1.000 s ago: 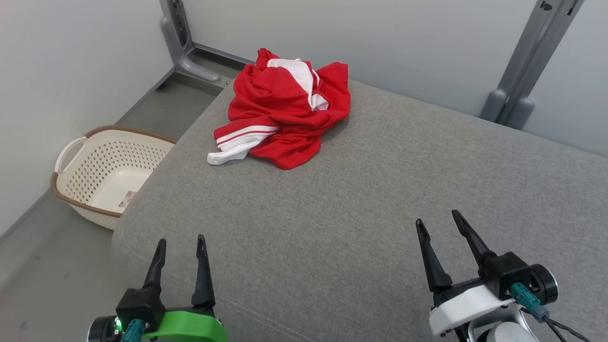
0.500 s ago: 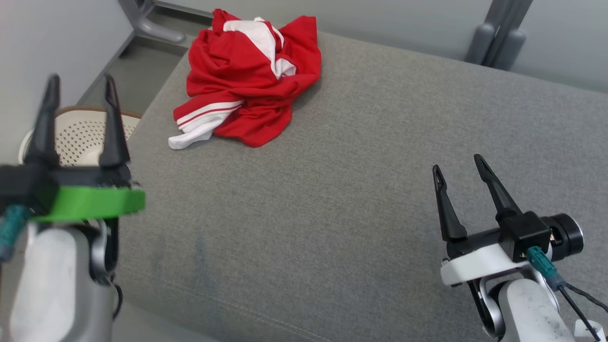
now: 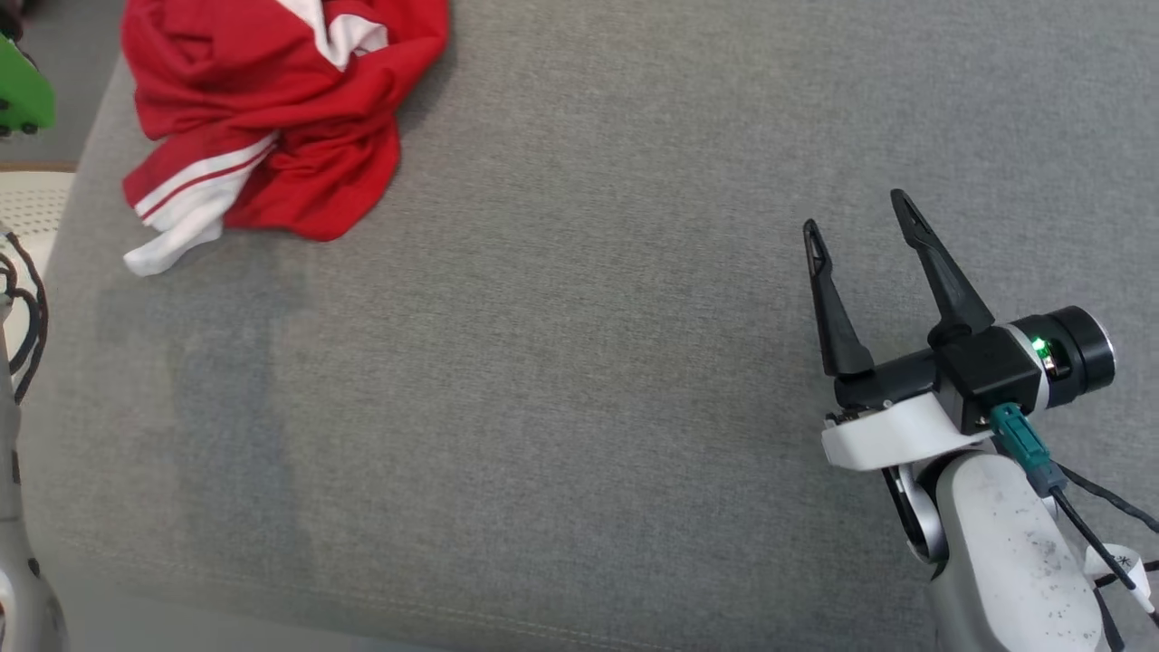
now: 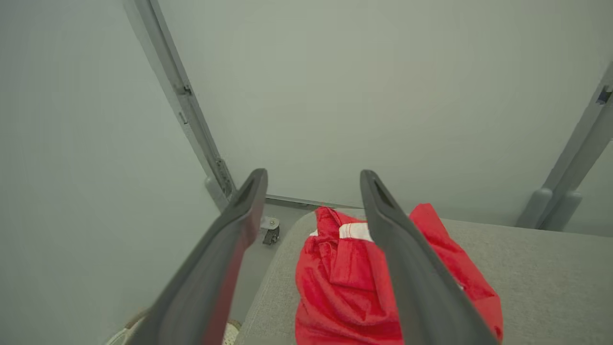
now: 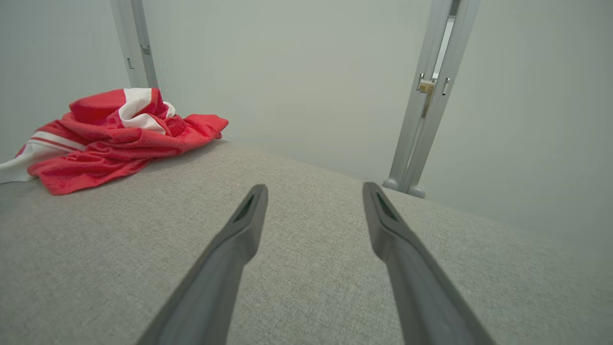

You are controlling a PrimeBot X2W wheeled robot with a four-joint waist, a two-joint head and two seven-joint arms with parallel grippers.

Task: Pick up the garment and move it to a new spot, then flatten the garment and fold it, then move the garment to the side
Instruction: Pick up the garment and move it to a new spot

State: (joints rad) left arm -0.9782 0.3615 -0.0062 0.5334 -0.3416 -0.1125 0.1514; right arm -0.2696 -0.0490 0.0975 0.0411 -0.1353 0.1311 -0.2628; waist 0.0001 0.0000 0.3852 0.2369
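Note:
A crumpled red garment (image 3: 272, 118) with white stripes lies in a heap at the far left corner of the grey cushioned surface (image 3: 579, 380). My left gripper (image 4: 313, 173) hangs above and short of the garment (image 4: 335, 278), fingers open and empty; in the head view only its green mount (image 3: 18, 91) pokes in at the upper left edge. My right gripper (image 3: 854, 211) hovers over bare grey fabric at the right, open with nothing between its fingers. The right wrist view has the garment (image 5: 105, 143) far off to the left of that gripper (image 5: 314, 187).
A pale perforated basket (image 3: 27, 208) stands on the floor off the surface's left edge. Grey metal posts (image 5: 421, 120) rise against the wall behind, one (image 4: 191, 120) with a castor (image 4: 270, 235) near the garment's corner. Bare grey fabric spans the middle and right.
The head camera has tipped down and shifted, so the whole picture slid. My left arm rose and reached forward toward the garment. Both grippers stayed open.

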